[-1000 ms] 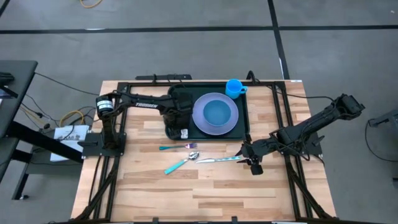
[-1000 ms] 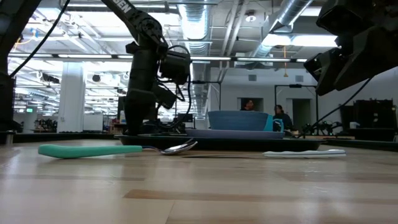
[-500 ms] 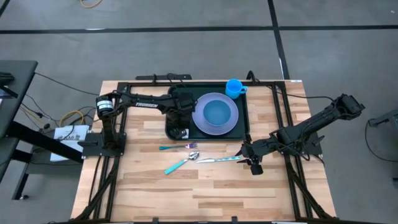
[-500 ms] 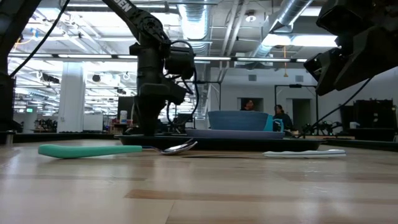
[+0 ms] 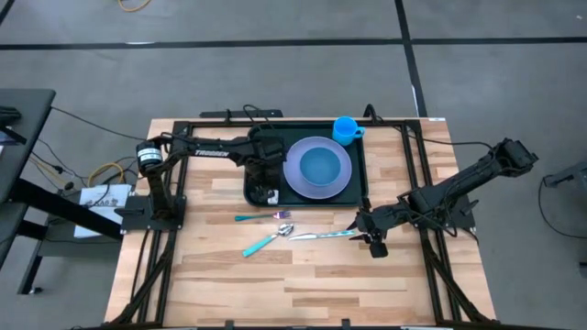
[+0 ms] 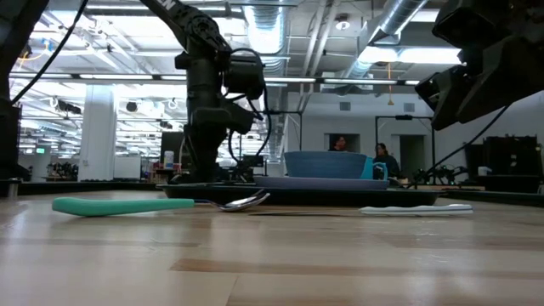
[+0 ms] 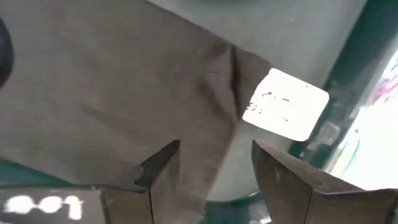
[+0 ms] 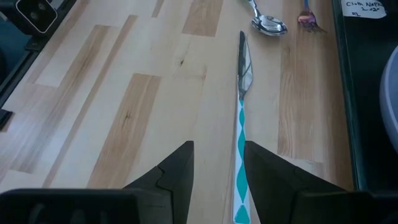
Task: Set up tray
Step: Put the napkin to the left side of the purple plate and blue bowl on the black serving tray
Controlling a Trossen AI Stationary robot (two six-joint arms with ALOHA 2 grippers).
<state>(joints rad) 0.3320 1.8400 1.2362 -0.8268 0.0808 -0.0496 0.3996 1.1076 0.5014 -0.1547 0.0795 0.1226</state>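
The dark green tray (image 5: 359, 158) lies at the table's far middle. On it stand a lavender plate (image 5: 317, 168) with a blue bowl (image 6: 327, 164) and a blue cup (image 5: 346, 128). A dark folded cloth napkin (image 7: 112, 93) with a white label (image 7: 285, 104) lies flat on the tray's left part. My left gripper (image 5: 265, 176) points down over the napkin, open, with the cloth's folded edge showing below the gap between its fingers (image 7: 214, 180). My right gripper (image 5: 371, 240) hangs open above the near end of a knife (image 8: 241, 106), well clear of the table.
Near the tray, three pieces lie on the wood: a small fork (image 5: 261, 217), a teal-handled spoon (image 5: 268, 240) and the knife (image 5: 326, 235) with a teal-and-white handle. Black frame rails (image 5: 417, 183) border the table. The near half of the table is bare wood.
My left gripper has tipped from a slant to straight down over the napkin and stayed above the tray's left part. The napkin lies where it was.
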